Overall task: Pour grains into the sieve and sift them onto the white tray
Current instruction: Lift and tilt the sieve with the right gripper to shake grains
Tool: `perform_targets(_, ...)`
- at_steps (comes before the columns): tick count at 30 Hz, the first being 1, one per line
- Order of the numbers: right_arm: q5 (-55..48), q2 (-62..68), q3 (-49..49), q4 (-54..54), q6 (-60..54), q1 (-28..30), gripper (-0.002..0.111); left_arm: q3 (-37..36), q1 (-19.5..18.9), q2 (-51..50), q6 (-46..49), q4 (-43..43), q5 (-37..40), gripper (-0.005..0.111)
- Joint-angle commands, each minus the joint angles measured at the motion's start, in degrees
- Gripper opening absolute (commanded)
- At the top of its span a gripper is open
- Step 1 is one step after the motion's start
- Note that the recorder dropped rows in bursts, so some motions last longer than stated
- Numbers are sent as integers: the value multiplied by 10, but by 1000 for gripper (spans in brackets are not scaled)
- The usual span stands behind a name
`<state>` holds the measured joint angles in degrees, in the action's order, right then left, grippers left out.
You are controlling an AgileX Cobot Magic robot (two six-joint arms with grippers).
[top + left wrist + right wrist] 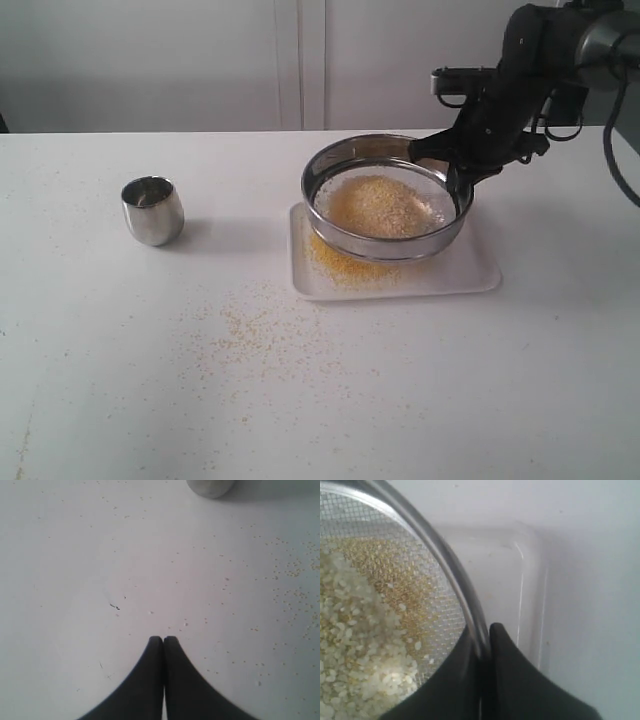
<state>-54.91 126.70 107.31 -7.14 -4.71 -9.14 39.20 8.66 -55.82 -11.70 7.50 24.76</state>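
Note:
The round steel sieve (345, 235) hangs tilted just above the white tray (470, 270), with my right gripper (458, 172) shut on its right rim. A heap of pale and yellow grains (378, 203) lies on its mesh. Fine yellow grains (340, 265) lie on the tray's left part under it. The right wrist view shows the black fingers (520, 680) pinching the sieve rim (450, 565), one inside and one outside, over the tray's corner (530, 580). My left gripper (163, 639) is shut on nothing above bare table, out of the exterior view.
A small rounded steel cup (153, 210) stands upright on the table's left, its edge also in the left wrist view (211, 487). Spilled yellow grains (255, 330) are scattered on the table in front of the tray. A white wall stands behind the table.

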Motion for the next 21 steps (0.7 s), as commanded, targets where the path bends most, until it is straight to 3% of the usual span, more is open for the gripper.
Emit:
perform_targets(1, 14, -11, 6, 18, 91, 3, 0, -4, 0, 4, -3, -2, 3, 0)
perform_targets(3, 19, -11, 6, -6, 89, 2, 0, -4, 0, 4, -3, -2, 3, 0)
perform_targets(6, 3, -11, 6, -46, -73, -5, 0, -4, 0, 4, -3, -2, 3, 0)
perform_targets(10, 30, -11, 6, -14, 103, 2, 0, -4, 0, 4, -3, -2, 3, 0)
perform_targets(14, 6, -11, 6, -39, -78, -5, 0, -4, 0, 4, -3, -2, 3, 0)
perform_targets(18, 27, -11, 6, 12, 127, 2, 0, -4, 0, 4, -3, -2, 3, 0)
perform_targets(19, 28, -11, 6, 0, 110, 2, 0, -4, 0, 4, -3, -2, 3, 0)
perform_targets(21, 11, -11, 6, -44, -31, -4, 0, -4, 0, 4, -3, -2, 3, 0)
